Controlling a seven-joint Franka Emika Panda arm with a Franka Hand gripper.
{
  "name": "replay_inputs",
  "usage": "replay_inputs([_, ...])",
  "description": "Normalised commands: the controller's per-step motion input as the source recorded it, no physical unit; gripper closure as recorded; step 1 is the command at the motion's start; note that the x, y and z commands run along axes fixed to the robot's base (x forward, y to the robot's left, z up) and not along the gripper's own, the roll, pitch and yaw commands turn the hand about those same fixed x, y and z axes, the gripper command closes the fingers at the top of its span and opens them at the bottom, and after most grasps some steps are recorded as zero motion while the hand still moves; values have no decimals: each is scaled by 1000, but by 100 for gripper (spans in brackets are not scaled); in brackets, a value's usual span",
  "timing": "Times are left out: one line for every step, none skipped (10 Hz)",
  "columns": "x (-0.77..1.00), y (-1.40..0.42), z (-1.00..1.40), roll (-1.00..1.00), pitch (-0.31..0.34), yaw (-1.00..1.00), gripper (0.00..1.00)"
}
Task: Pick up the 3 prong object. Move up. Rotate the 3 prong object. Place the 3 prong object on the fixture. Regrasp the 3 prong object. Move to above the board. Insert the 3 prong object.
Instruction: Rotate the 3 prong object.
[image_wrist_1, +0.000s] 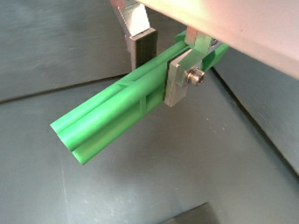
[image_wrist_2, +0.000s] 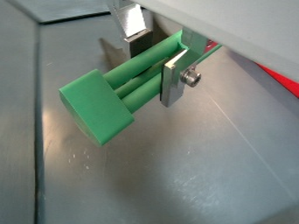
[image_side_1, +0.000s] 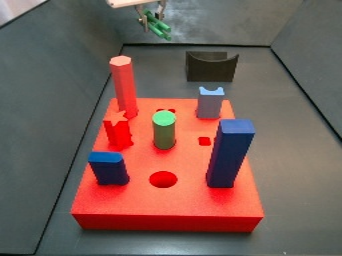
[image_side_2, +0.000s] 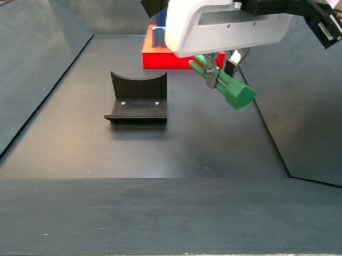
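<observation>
Holding the 3 prong object between its silver fingers, the gripper is clamped on this green bar near one end. In a side view the gripper hangs in the air, pointing almost straight down, well above the dark floor, and the bar points down and forward. The fixture stands apart from it on the floor. The board with its coloured pegs lies in front of the fixture.
</observation>
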Motion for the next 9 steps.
replay_inputs([30, 30, -45, -2, -4, -1000, 100])
replay_inputs([31, 29, -40, -2, -4, -1000, 100])
replay_inputs([31, 28, -35, -2, -4, -1000, 100])
replay_inputs([30, 28, -34, -2, -4, -1000, 100])
replay_inputs([29, 27, -33, -2, -4, -1000, 100])
replay_inputs([29, 27, -33, -2, -4, -1000, 100])
replay_inputs([30, 27, -32, -2, -5, -1000, 100])
replay_inputs([30, 27, -32, -3, -5, -1000, 100])
replay_inputs([30, 27, -32, -3, -5, -1000, 100])
